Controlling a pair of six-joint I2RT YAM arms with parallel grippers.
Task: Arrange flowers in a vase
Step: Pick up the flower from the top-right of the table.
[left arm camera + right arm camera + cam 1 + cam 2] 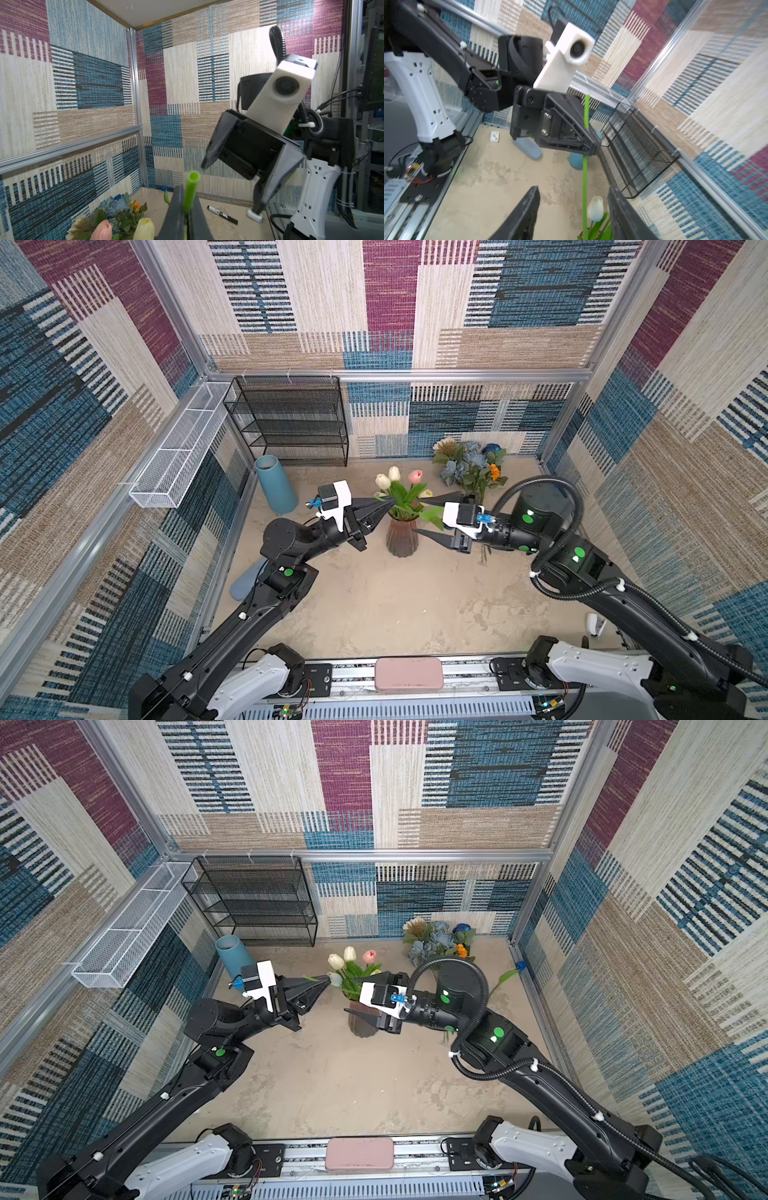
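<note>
Left claw (390, 499): clamped on a green stem (191, 188), at 9 o'clock of the vase (402, 538).
Right claw (422, 516): jaws apart, gripping nothing, at 3 o'clock.
Flowers: tulips (400, 485) in the vase; loose bunch (468, 467) at 1 o'clock.
Risk: the pinched stem may snag the tulips and tip the vase.

The walls (390, 290) are rough woven cloth, the frame (457, 375) is brushed metal. The table (395, 605) looks matt and stained, like stone. The rack (291, 423) is black metal mesh, the basket (166, 466) white mesh. The vase (402, 537) is ribbed and half-clear, like glass. The stem (191, 193) is smooth green plastic
</note>
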